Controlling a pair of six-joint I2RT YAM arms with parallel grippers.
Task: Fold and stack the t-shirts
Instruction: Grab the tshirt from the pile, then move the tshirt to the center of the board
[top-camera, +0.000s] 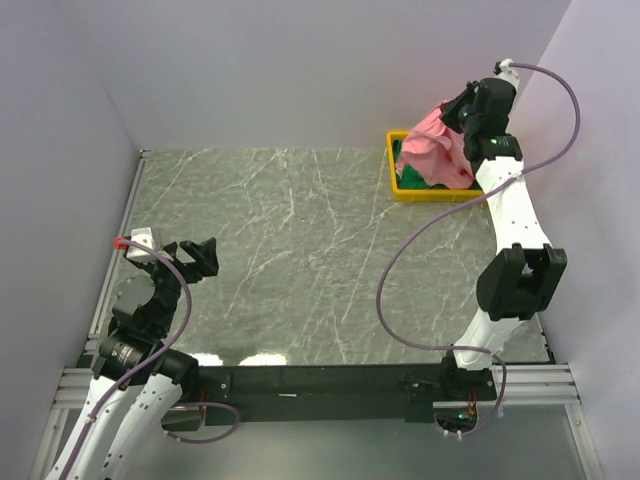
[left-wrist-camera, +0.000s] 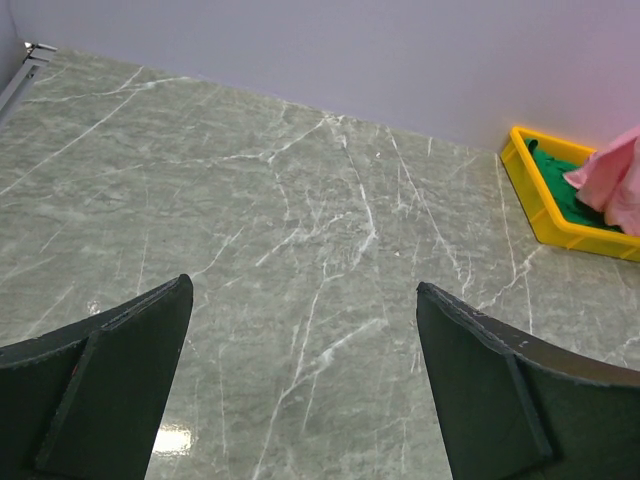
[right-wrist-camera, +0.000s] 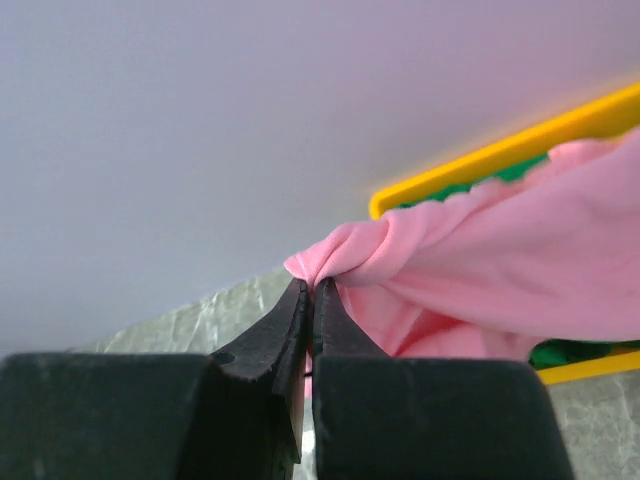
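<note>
- The table, a grey marbled top, lies under and ahead of the left fingers. Nothing of the task lies between them.
- The tray is yellow plastic. It sits just below and beyond the right fingertips, and well apart from the left fingers, off to their far right.
- The pink shirt hangs bunched from the right fingertips. One small fold sits between the tips, and the rest drapes away to their right and down into the tray.
  - It looks light, soft and limp, so from a single pinch it will likely sag into a rope rather than open flat.
  - It is not fragile, though thin cloth could slide out of a shallow grip.
  - For folding, a shoulder or a hem corner seems the better hold, with the other fingers taking the matching corner.
- The green shirt lies crumpled in the tray, under the pink cloth and below the right fingertips, apart from them. It is probably just as soft and light. Most of it is hidden, so I cannot tell where its edges are.
- The right gripper has its fingers pressed together, pinching the pink fold at the very tips.
- The left gripper has its fingers spread wide above the bare table, holding nothing.
</note>
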